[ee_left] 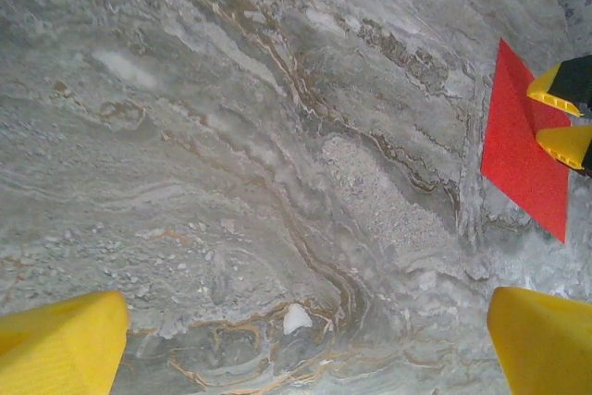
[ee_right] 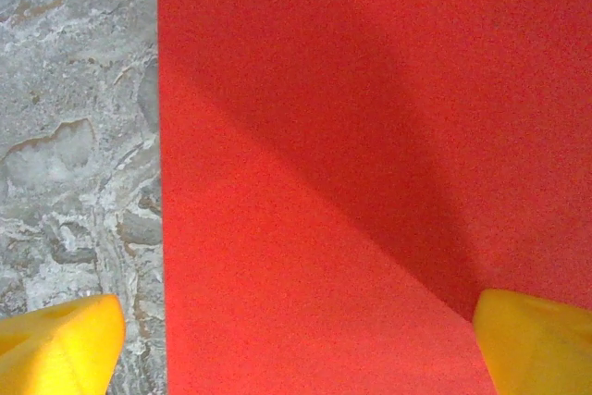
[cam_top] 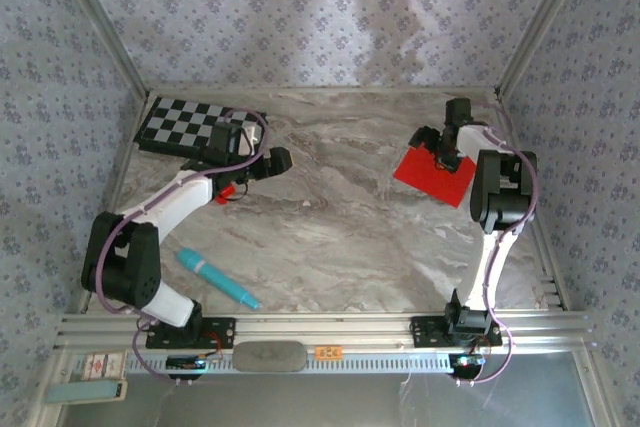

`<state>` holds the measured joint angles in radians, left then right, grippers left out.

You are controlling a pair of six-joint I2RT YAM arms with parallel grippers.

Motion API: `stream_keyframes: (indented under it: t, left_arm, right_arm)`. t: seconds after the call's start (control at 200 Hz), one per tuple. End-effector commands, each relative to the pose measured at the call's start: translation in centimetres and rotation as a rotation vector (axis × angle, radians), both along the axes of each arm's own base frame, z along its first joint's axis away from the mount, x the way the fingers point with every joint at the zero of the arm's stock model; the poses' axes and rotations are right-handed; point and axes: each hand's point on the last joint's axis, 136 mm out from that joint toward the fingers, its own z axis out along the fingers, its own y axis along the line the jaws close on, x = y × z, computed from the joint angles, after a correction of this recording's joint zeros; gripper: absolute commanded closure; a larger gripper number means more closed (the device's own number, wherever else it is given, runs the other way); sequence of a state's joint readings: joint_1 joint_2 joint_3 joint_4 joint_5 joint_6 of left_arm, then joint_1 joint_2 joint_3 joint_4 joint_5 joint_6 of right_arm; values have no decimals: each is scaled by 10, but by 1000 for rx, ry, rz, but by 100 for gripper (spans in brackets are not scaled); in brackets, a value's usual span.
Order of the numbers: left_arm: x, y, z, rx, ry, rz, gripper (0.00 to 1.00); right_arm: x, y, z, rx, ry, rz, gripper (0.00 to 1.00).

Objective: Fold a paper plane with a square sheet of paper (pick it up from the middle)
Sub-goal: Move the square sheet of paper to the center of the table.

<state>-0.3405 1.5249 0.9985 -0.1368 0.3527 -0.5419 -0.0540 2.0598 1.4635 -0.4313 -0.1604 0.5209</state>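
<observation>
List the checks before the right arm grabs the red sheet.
1. The right gripper is open: ok.
2. It hangs above the square sheet of paper: ok.
3. It is centred on the sheet's middle: not ok, it looks nearer one edge.
4. The sheet lies flat: ok.
5. The left gripper is open and apart from the sheet: ok.
6. The teal pen is far from the sheet: ok.

Top external looks down from behind on the grey marbled tabletop (cam_top: 330,237); left wrist faces it obliquely, right wrist closely; all share the bright red square paper sheet (cam_top: 432,175).
</observation>
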Motion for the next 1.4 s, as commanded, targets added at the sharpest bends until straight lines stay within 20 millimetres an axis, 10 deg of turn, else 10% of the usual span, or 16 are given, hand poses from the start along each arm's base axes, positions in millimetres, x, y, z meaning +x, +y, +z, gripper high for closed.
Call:
stream_keyframes:
  t: [0.0,0.225,0.825,0.96,1.159,1.394]
  left_arm:
    - [11,-11,14,-34,-13,6,0]
    - [13,-14,3,-34,31,33,0]
    - [17,39,3,109,46,201,0]
    - [14,51,6,106,50,230,0]
    - [4,47,10,97,88,203,0]
    - [-19,19,6,225,141,75,0]
  right_arm:
    - [-16,15,-16,14,96,-2,0]
    - [-37,67,-21,7,158,92,0]
    - [-152,313,-26,200,253,178,2]
    - [-147,347,11,335,174,243,4]
    - [-126,328,93,367,-82,347,4]
    - [-107,220,84,163,-190,386,0]
